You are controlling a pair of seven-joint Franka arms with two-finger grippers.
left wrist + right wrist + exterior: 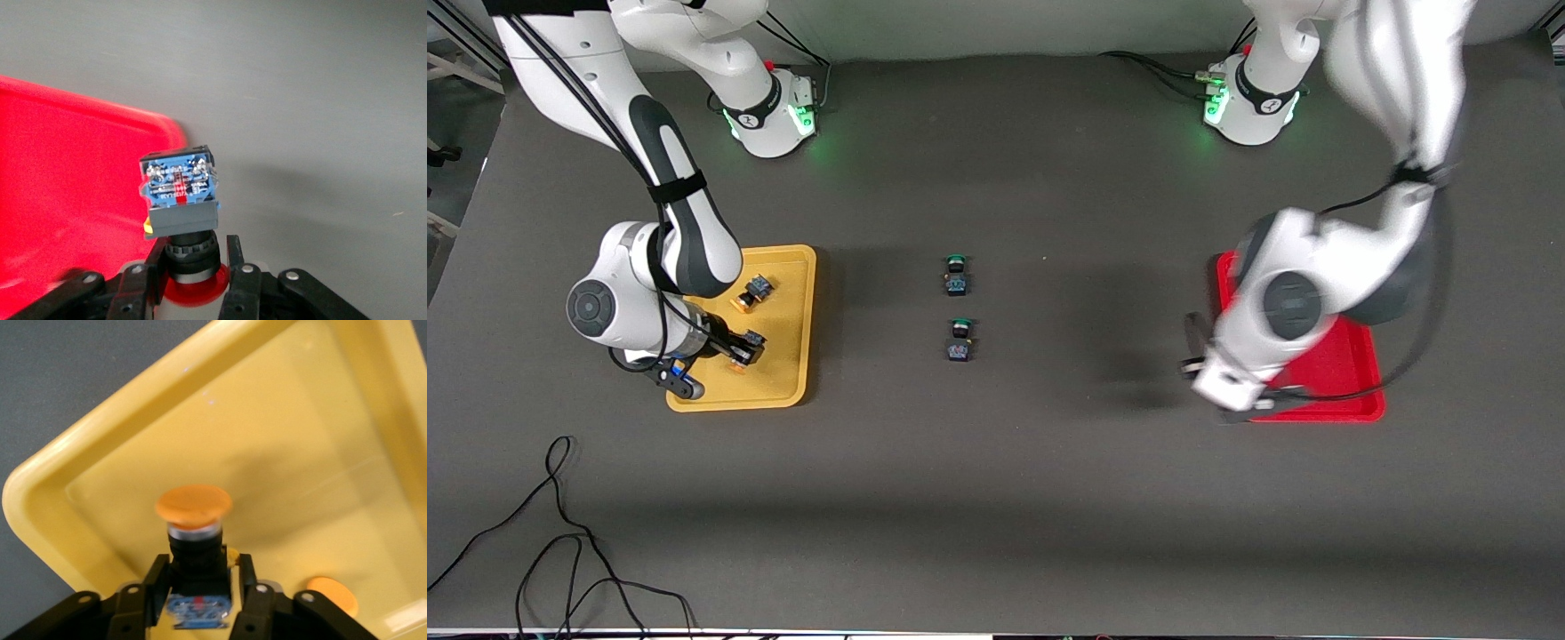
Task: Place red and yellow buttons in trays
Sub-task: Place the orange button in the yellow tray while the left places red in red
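Note:
My right gripper (738, 351) is low over the yellow tray (793, 360), shut on a yellow-capped button (193, 505). In the right wrist view its fingers (201, 568) clasp the button's black body above the tray floor (300, 447). A second yellow button (754, 292) lies in that tray, and its cap also shows in the right wrist view (331, 595). My left gripper (1193, 347) is over the table beside the red tray (1343, 364), at that tray's end toward the right arm. It is shut (195, 257) on a red-capped button (180, 183), blue body pointing away, with the tray's corner (67, 187) beside it. No other red button shows.
Two green-capped buttons (956, 274) (959, 340) lie on the dark table midway between the trays. A black cable (560, 542) loops near the table's front edge at the right arm's end. The left arm hides much of the red tray.

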